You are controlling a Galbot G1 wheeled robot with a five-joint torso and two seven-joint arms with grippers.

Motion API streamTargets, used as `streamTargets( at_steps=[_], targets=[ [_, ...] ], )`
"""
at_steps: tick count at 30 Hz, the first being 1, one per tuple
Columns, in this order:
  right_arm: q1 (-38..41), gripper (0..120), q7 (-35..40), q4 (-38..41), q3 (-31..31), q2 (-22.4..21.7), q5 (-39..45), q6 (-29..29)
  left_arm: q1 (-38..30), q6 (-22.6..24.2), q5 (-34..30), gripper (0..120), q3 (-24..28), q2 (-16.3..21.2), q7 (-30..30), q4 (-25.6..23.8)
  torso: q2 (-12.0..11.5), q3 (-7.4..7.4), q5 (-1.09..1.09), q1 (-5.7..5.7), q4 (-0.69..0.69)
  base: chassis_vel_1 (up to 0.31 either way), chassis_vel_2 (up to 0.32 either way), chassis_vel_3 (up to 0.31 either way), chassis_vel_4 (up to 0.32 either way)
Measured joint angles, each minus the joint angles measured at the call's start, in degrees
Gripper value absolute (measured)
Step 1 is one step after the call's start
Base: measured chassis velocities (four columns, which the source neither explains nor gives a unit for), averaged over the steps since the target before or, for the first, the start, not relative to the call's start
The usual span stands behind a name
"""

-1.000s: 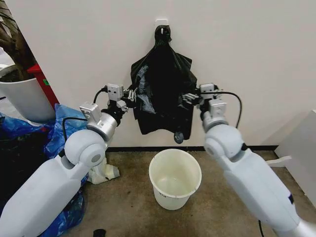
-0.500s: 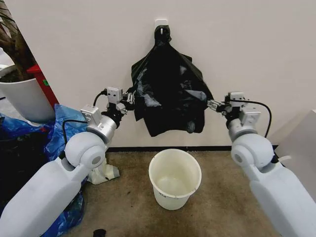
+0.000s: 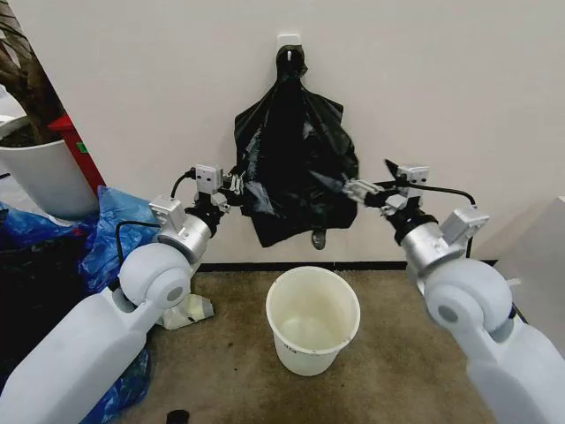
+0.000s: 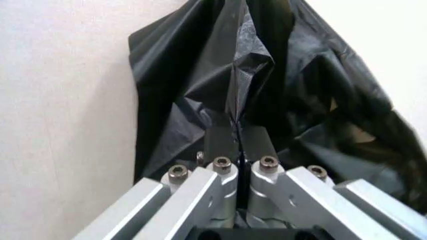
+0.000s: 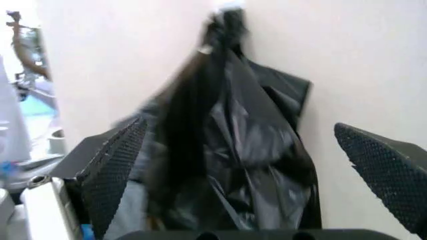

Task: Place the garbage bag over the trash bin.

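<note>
While the bag (image 3: pixel 296 163) hangs from a wall hook above the bin (image 3: pixel 313 320) on the floor, left end effector (image 3: pixel 237 188) is clenched on the bag's left edge. Right end effector (image 3: pixel 364 192) is released, fingers spread just beside the bag's right side.

Even bright indoor light; right wrist view blurred, soft shadows.

One garbage bag (image 3: pixel 291 168), one trash bin (image 3: pixel 313 320), two claws: left claw (image 3: pixel 237 184), right claw (image 3: pixel 359 191).
</note>
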Motion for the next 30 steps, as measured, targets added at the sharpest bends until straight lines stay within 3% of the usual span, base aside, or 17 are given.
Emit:
streamTargets(
  at_steps=[6, 10, 14, 21, 24, 30],
  targets=[
    [5.04, 100, -1.42, 1.29, -6.88, -2.58, -3.82, -0.72, -0.97, 0.17, -0.07, 0, 0.78, -0.45, 0.01, 0.82, 0.00, 0.00, -0.01, 0.00, -0.01, 0.000, 0.000, 0.000, 0.000],
    [14.07, 100, -0.91, -3.34, -18.49, -0.12, -6.35, -1.11, -1.70, 0.56, -0.16, 0, 1.40, -1.05, 0.00, 1.33, 0.00, 0.01, -0.01, 0.01, 0.02, 0.000, 0.000, 0.000, 0.000],
    [17.20, 100, -1.01, -5.72, -22.63, 1.54, -6.20, -1.69, -1.63, 0.78, -0.18, 0, 1.33, -1.03, -0.07, 1.29, 0.00, 0.02, -0.01, 0.01, 0.02, 0.000, 0.000, 0.000, 0.000],
    [20.31, 100, -1.24, -8.98, -25.86, 3.31, -1.35, -2.69, -0.44, 0.91, -0.19, 0, 0.03, -0.23, -0.12, 0.50, 0.00, 0.01, -0.01, 0.01, 0.00, 0.000, 0.000, 0.000, 0.000],
    [22.03, 100, -0.16, -12.21, -25.61, 5.61, 7.36, -2.51, 0.65, 0.91, -0.16, 0, -0.94, 0.10, -0.24, -0.34, 0.00, 0.01, -0.01, 0.01, 0.00, 0.000, 0.000, 0.000, 0.000],
    [24.13, 100, 2.23, -15.27, -24.18, 7.85, 13.91, -2.18, 1.05, 0.91, -0.13, 0, -1.27, 0.33, -0.36, -0.79, 0.00, 0.01, -0.02, 0.01, 0.00, 0.000, 0.000, 0.000, 0.000]
  ],
)
